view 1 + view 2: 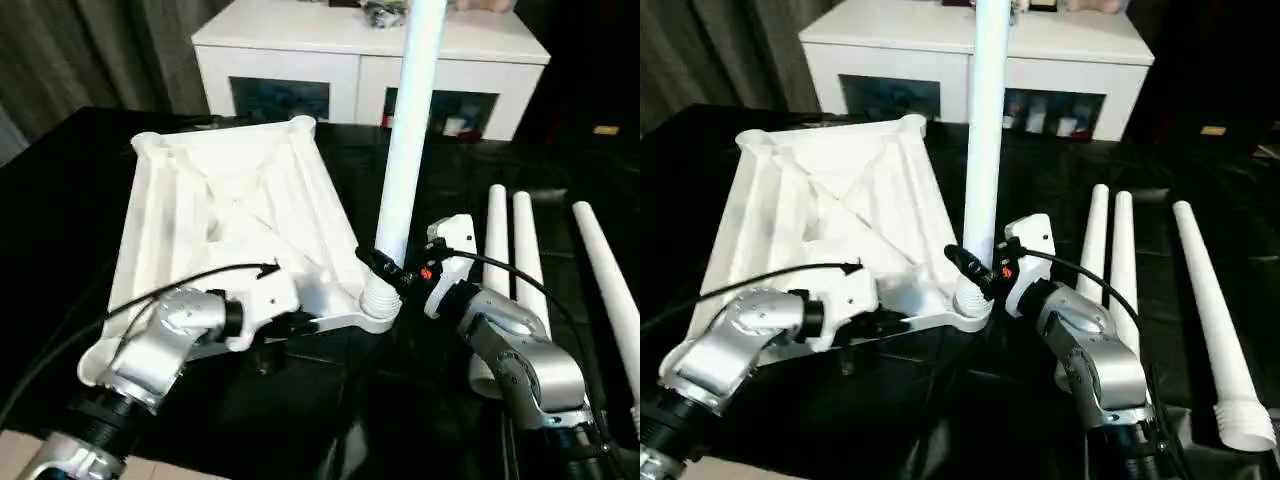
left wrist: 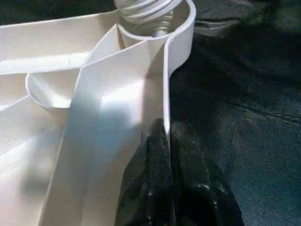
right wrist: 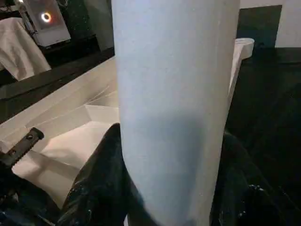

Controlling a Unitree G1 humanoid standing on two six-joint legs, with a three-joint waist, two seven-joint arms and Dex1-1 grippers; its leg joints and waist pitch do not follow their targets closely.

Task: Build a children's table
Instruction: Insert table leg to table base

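With the left gripper (image 2: 168, 141) pinching the tabletop (image 1: 215, 215) rim, the right gripper (image 1: 392, 272) clamped the first leg (image 1: 410, 130) upright in its near-corner socket; three legs (image 1: 520, 250) lay unfitted.

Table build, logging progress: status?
Left gripper pinches tabletop rim. Right gripper holds upright leg in corner socket. Three legs lie loose.

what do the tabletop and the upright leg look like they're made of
Tabletop: apparently moulded white plastic, semi-gloss; thin ribs and soft highlights on its underside suggest this. Upright leg: likely the same plastic, smoother, with a ridged threaded end at the socket.
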